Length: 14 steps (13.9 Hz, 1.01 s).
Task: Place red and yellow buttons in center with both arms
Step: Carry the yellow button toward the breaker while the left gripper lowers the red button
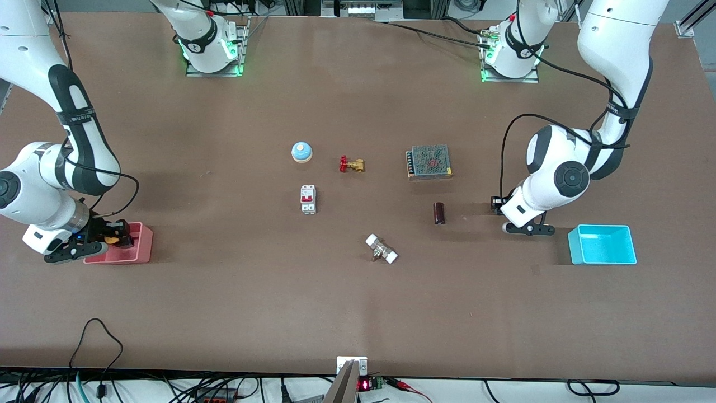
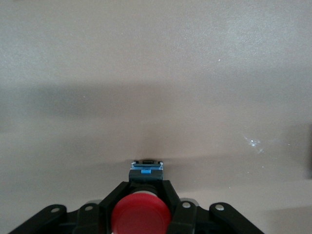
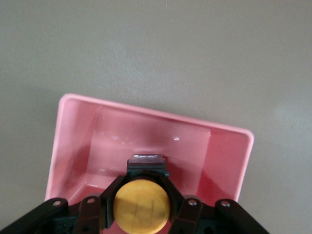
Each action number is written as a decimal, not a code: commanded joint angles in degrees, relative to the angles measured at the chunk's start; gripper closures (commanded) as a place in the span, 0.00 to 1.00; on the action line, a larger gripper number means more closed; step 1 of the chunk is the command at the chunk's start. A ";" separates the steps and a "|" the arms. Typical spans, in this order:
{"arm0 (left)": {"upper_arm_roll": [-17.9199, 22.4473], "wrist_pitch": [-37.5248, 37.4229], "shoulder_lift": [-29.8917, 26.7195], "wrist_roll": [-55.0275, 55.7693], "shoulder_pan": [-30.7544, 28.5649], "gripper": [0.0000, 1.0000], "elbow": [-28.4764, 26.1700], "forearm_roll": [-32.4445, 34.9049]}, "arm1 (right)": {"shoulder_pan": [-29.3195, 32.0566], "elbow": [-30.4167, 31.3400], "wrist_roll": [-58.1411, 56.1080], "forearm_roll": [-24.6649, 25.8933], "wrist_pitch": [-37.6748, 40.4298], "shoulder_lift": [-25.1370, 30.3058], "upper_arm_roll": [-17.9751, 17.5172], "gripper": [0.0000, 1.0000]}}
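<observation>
My left gripper [image 1: 498,205] is shut on the red button [image 2: 141,214]. In the left wrist view its black fingers [image 2: 113,200] clasp the black body under the red cap. It holds the button low over the brown tabletop [image 1: 358,291], between a dark cylinder and a blue bin. My right gripper [image 1: 116,238] is shut on the yellow button [image 1: 112,240] and holds it over the pink bin [image 1: 142,249] at the right arm's end of the table. The yellow cap [image 3: 141,204] shows between the fingers [image 3: 108,195] above the bin's floor [image 3: 146,141].
In the middle stand a blue dome bell [image 1: 301,151], a white breaker [image 1: 308,199], a red-handled brass valve [image 1: 351,164], a meshed power supply [image 1: 429,162], a dark cylinder [image 1: 439,213] and a white-ended fitting [image 1: 381,249]. A blue bin [image 1: 602,244] stands beside my left gripper.
</observation>
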<state>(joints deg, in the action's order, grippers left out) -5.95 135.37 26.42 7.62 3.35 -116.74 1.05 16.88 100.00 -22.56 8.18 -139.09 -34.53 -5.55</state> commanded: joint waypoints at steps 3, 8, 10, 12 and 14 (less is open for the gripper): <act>0.24 2.27 0.83 0.55 0.08 0.88 -1.74 0.27 | 0.26 -0.69 -1.44 -0.09 15.48 11.04 -3.66 0.66; 0.24 2.09 0.74 0.12 -0.01 0.30 -1.74 0.27 | -4.03 0.71 19.10 -0.35 23.34 15.63 -11.58 0.67; 0.24 1.39 0.21 -0.42 -0.01 0.00 -1.57 0.27 | -8.94 2.12 26.39 -0.27 20.46 15.19 -11.68 0.67; 0.24 0.61 -0.49 -0.50 -0.10 0.00 -1.30 0.27 | -12.82 5.01 33.52 0.00 14.58 13.97 -11.68 0.67; 0.32 -2.46 -1.89 -0.50 -0.10 0.00 0.10 0.27 | -14.32 9.05 34.77 0.09 7.64 12.91 -11.68 0.67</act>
<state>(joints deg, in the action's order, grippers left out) -5.84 135.66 26.71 7.59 3.24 -117.39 1.06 3.22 105.25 10.23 7.92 -125.73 -21.07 -17.50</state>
